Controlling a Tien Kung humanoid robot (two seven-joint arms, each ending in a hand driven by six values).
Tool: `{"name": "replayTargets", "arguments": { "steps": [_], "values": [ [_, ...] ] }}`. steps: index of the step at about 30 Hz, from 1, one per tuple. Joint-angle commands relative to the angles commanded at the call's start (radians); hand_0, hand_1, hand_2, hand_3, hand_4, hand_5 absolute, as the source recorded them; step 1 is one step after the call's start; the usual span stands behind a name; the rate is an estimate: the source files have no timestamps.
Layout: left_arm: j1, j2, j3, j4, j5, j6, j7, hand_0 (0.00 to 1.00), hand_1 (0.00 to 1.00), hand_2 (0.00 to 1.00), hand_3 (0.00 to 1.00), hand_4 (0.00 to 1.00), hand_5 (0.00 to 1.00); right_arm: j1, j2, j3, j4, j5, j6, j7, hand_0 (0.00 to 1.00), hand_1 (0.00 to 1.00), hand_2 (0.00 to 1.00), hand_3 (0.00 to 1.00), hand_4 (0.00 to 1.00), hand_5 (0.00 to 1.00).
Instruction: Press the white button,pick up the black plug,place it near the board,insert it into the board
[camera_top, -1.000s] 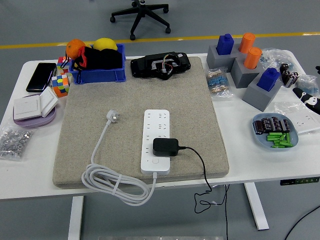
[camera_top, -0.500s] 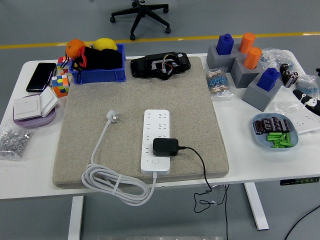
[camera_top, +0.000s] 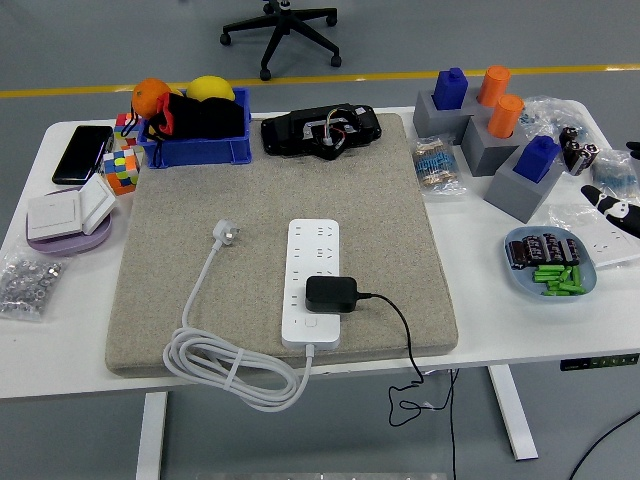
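Observation:
A white power strip (camera_top: 313, 262) lies along the middle of a beige mat (camera_top: 190, 200). Its white button (camera_top: 312, 322) is at the near end. A black plug (camera_top: 331, 293) sits on the strip just behind the button. The plug's black cable (camera_top: 395, 318) runs right and drops over the table's front edge. The strip's white cord (camera_top: 225, 365) lies coiled at the mat's near left, and its plug (camera_top: 227, 233) rests on the mat. Only the fingertips of my right hand (camera_top: 615, 203) show at the right edge, spread and holding nothing, far from the strip. My left hand is out of view.
A blue bin (camera_top: 195, 135) with fruit, puzzle cubes and a phone stand at the back left. A black device (camera_top: 320, 130) lies on the far end of the mat. Grey blocks with blue and orange pegs (camera_top: 490, 130) stand at the back right. A blue plate of batteries (camera_top: 550, 262) is at the right.
The right hand's fingertips have shifted slightly down along the right edge. The strip, the plug and the cords have not moved.

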Motion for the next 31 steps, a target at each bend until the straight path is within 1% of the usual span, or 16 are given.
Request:
{"name": "replayTargets", "arguments": {
  "steps": [8, 16, 31],
  "values": [
    [0.01, -0.005, -0.006, 0.0, 0.003, 0.0, 0.0, 0.467, 0.496, 0.498, 0.575, 0.572, 0.272, -0.008, 0.008, -0.001, 0.005, 0.002, 0.004, -0.003, 0.878, 0.783, 0.775, 0.776, 0.998, 0.552],
    [0.005, -0.006, 0.003, 0.0, -0.012, 0.002, -0.003, 0.468, 0.498, 0.498, 0.575, 0.571, 0.273, -0.011, 0.014, -0.001, 0.004, -0.001, 0.006, -0.005, 0.871, 0.783, 0.775, 0.776, 0.998, 0.551],
    [0.005, -0.008, 0.0, 0.0, -0.009, 0.002, -0.003, 0.467, 0.496, 0.499, 0.574, 0.571, 0.269, -0.01, 0.017, 0.0, 0.001, -0.004, 0.001, -0.008, 0.871, 0.782, 0.774, 0.76, 0.998, 0.536]
  ]
}}
